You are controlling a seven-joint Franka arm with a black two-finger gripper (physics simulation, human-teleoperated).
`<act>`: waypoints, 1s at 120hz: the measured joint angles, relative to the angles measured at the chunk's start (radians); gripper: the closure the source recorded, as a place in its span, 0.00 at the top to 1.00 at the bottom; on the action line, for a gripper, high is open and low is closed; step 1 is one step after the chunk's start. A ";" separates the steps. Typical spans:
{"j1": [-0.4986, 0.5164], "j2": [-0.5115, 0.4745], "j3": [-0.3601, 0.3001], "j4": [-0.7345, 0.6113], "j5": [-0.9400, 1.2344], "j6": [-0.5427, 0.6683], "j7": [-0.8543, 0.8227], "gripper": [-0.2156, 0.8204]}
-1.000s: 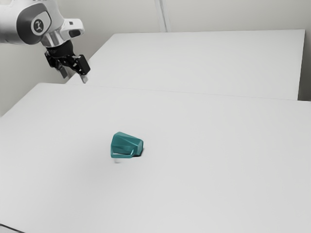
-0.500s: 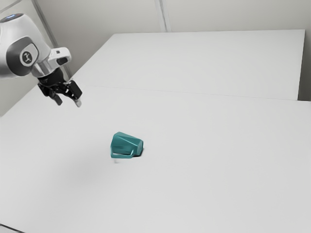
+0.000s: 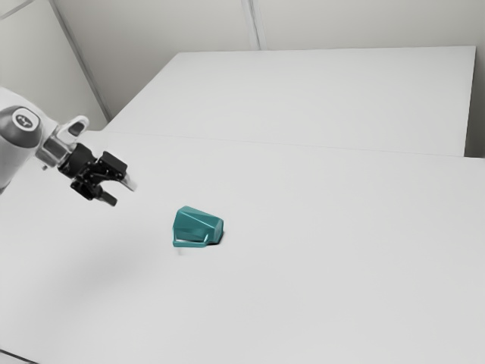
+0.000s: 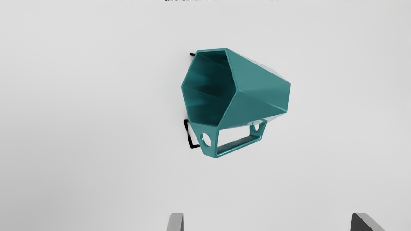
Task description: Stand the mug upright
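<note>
- Gripper (image 3: pixel 123 192): black, 2 fingers (image 4: pixel 175 223), positioned above the tabletop at the exterior view's left. Attitude: tilted, fingertips directed toward the exterior view's right and downward.
- Jaw state: spread, with a wide gap between the 2 fingertips. Contents of the gap: 0 objects.
- Arm (image 3: pixel 19 125): white and grey, enters from the exterior view's left and carries the gripper.
- Mug (image 3: pixel 198 226): quantity 1, teal, faceted body. Location: on the tabletop, apart from the gripper, ahead of the fingertips and toward the exterior view's right.
- Mug attitude: lying on its side, not upright. The open mouth (image 4: pixel 210 88) faces the exterior view's left; the narrower base faces the exterior view's right.
- Handle (image 4: pixel 239 146): angular loop, 1 round hole in each of its 2 end pieces. In the wrist view it is on the side of the mug nearest the fingertips.
- Tabletop (image 3: pixel 318 243): plain, pale, supports the mug.
- Second pale surface (image 3: pixel 318 98): located beyond the tabletop.
- Wall (image 3: pixel 364 23): light grey, behind the second pale surface, fitted with 1 narrow vertical strip (image 3: pixel 253 23).
</note>
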 joint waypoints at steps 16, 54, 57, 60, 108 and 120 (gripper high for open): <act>0.001 0.032 0.041 -0.009 -0.117 -0.024 0.097 0.75; 0.023 0.195 0.096 -0.012 -0.361 -0.102 0.358 0.74; 0.029 0.210 0.097 -0.011 -0.379 -0.111 0.378 0.74; 0.035 0.225 0.097 -0.010 -0.396 -0.120 0.399 0.74; 0.052 0.412 0.086 0.037 -0.585 -0.249 0.672 0.73; 0.052 0.432 0.077 0.041 -0.607 -0.265 0.721 0.72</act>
